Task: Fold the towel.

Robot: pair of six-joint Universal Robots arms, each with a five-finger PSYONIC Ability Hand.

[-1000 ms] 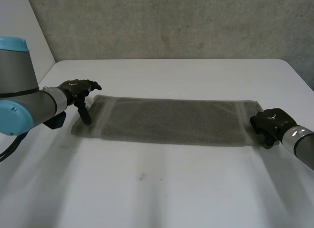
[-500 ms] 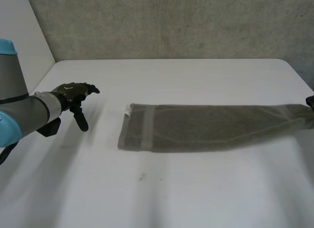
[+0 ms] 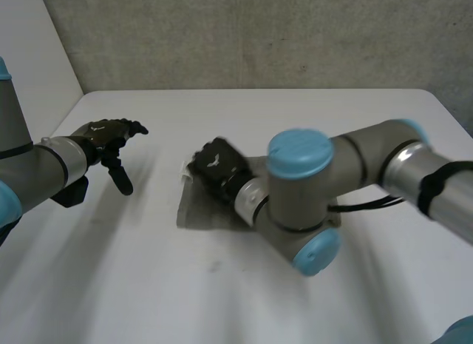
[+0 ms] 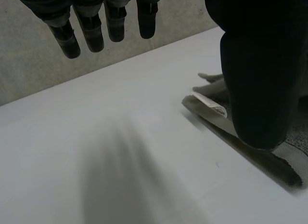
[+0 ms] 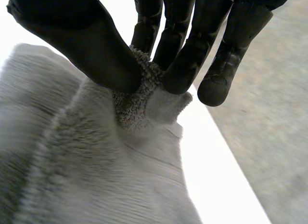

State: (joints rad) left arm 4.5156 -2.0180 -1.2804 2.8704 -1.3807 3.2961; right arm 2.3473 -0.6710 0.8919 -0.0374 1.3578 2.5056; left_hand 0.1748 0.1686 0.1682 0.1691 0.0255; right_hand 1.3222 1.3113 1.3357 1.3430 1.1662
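Note:
The grey-green towel (image 3: 198,207) lies in the middle of the white table, largely hidden under my right arm. My right hand (image 3: 216,166) has reached across to the towel's left end. In the right wrist view, thumb and fingers (image 5: 183,55) pinch a bunched edge of the towel (image 5: 96,176), which hangs from the grip. My left hand (image 3: 109,139) hovers to the left of the towel, apart from it, fingers straight and thumb pointing down. In the left wrist view, the towel's end (image 4: 276,164) with its white label (image 4: 210,103) lies beyond the thumb (image 4: 260,79).
The white table (image 3: 222,299) has bare surface in front of the towel and behind it. A concrete wall runs along the far edge. My right arm's wrist (image 3: 299,203) sits low over the towel's middle.
My right hand has closed on the towel's right end, dragged the towel rightward, then swung it across to the left end. My left hand has hardly moved.

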